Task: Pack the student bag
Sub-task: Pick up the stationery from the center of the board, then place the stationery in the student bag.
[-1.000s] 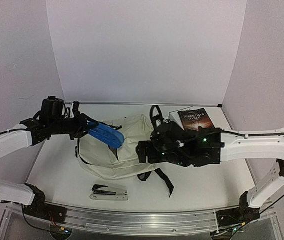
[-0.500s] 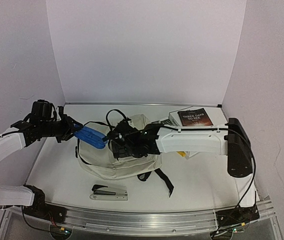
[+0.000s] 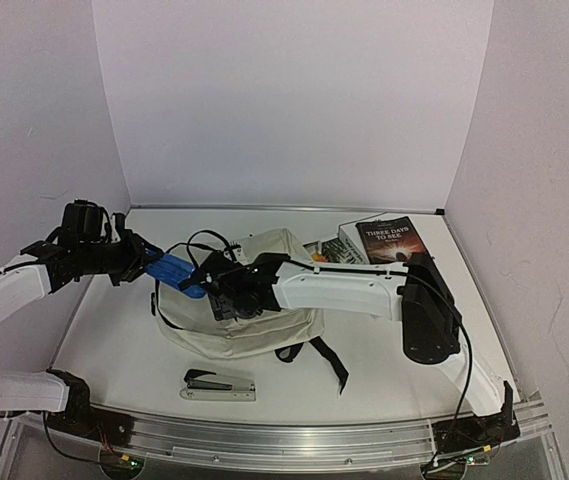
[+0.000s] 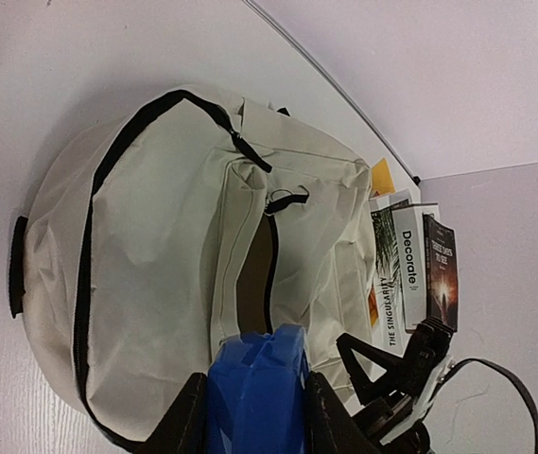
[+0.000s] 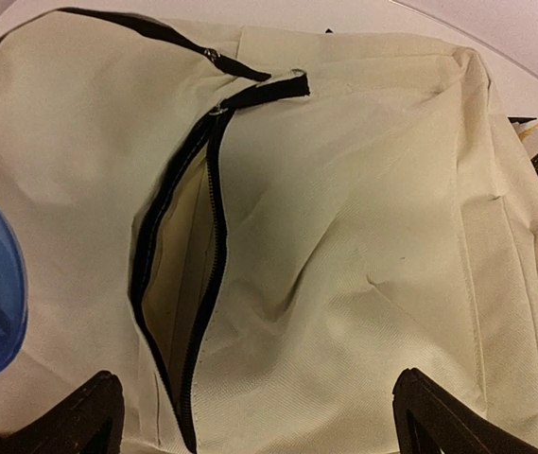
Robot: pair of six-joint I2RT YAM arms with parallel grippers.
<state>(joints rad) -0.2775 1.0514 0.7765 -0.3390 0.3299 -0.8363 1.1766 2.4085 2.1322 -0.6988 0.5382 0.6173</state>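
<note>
Left jaws narrow, gripped blue pouch [image 4: 254, 378] at bag [image 3: 264, 335] left edge. Right jaws wide, empty, hovered above bag's unzipped front pocket [image 5: 179, 274]. Bag lay at desk [image 3: 114, 345] centre; books [image 3: 389, 240] behind right, stapler [image 3: 219, 385] in front.

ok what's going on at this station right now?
Mid-pack. The left tool is shut on a blue item, held over the left side of the student bag, which lies flat. The right tool hovers open over the bag's unzipped front pocket. A stapler and a stack of books sit outside the bag, not yet packed.
</note>
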